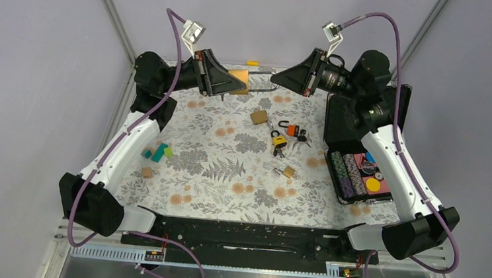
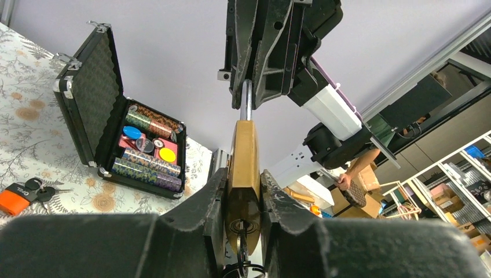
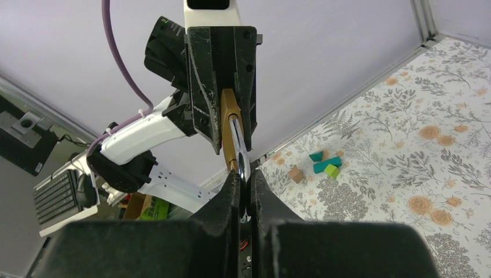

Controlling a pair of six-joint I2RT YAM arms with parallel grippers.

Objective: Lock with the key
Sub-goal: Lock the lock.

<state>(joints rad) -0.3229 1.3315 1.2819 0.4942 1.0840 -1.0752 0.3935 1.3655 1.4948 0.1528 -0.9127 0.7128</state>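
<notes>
My left gripper is shut on the body of a large brass padlock, held in the air over the back of the table. In the left wrist view the padlock sits upright between my fingers. A key with a ring sticks in its keyhole. My right gripper faces it and is shut on the silver shackle. In the right wrist view the shackle runs from my closed right gripper into the brass body.
On the floral table lie a brass padlock, a yellow padlock, an orange padlock with keys, a small brass padlock and toy blocks. An open poker chip case stands at the right.
</notes>
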